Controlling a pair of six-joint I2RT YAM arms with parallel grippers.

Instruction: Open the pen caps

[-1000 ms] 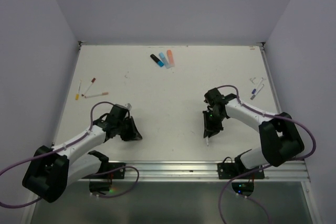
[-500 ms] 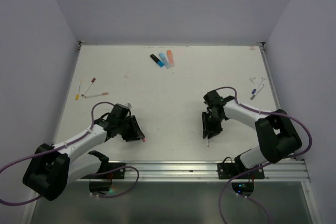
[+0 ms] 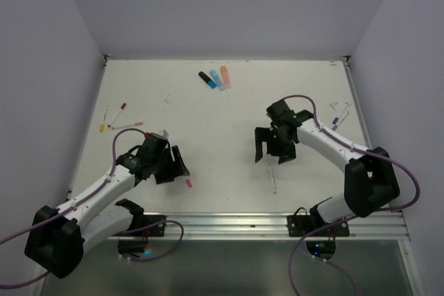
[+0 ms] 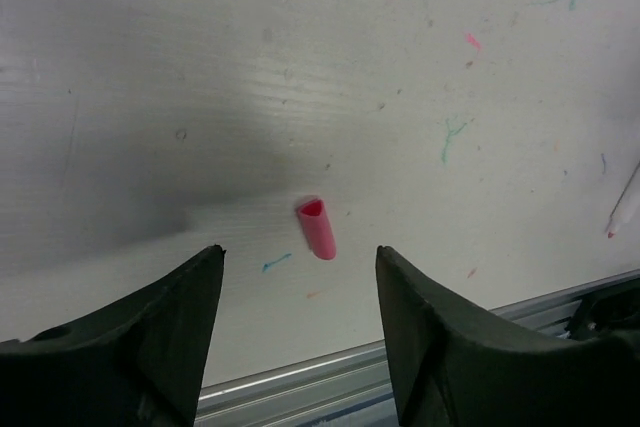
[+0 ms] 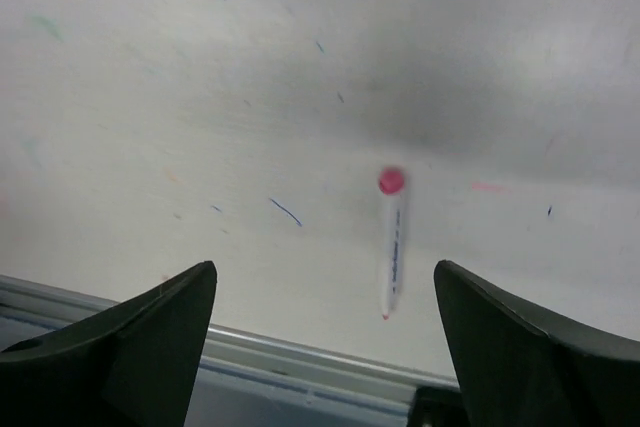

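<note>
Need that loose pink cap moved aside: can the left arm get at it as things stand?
Probably yes: the pink cap lies alone on the table just below the open left gripper, nothing between them.

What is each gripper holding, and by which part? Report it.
Nothing is held. The left gripper is open over the loose pink cap; the right gripper is open over the white pen.

A white tabletop (image 3: 222, 109) fills the middle of the top view. Plain pale lilac walls box it in: a back wall (image 3: 229, 5), a left wall (image 3: 35, 67) and a right wall (image 3: 409, 46). An aluminium rail (image 3: 236, 221) runs along its near edge, with a dark grey surface (image 3: 229, 268) below. Close up, the tabletop shows small coloured ink marks (image 4: 452, 135) and soft grey shadows (image 4: 130, 177). The light is even and diffuse.
</note>
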